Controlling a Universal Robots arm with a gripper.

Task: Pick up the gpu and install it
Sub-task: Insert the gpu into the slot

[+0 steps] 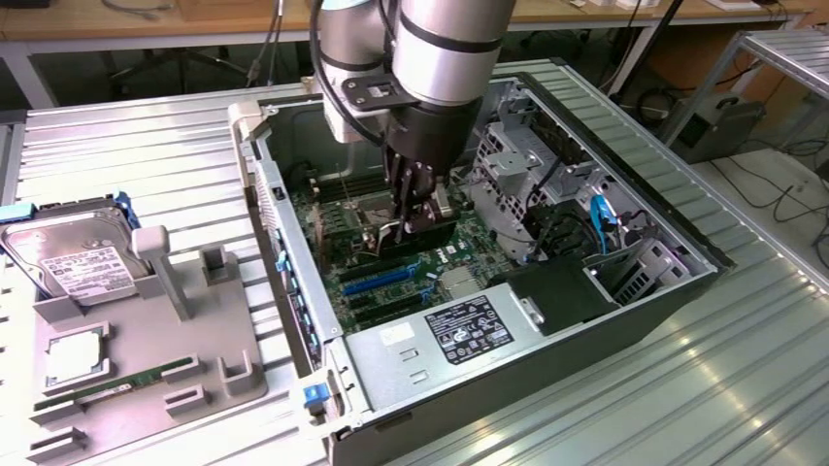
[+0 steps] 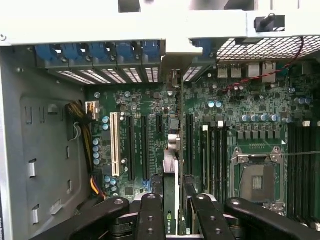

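Observation:
My gripper [image 1: 421, 225] hangs inside the open computer case [image 1: 631, 146], low over the green motherboard [image 1: 453, 254]. It is shut on the gpu [image 1: 417, 243], which stands on edge between the fingers. In the wrist view the gpu [image 2: 170, 197] runs edge-on from between the black fingers [image 2: 151, 215] towards the rear slot openings, its silver bracket [image 2: 173, 80] at the far end. The card sits along the black expansion slots [image 2: 145, 147], close to the board. Whether it is seated in a slot is hidden.
A grey fixture tray [image 1: 194, 340] at the exterior view's left holds a hard drive [image 1: 81, 260], a RAM stick [image 1: 115, 386] and a CPU [image 1: 76, 355]. In the case are the power supply [image 1: 453, 335], a drive cage [image 1: 518, 160], and the CPU socket [image 2: 257, 182].

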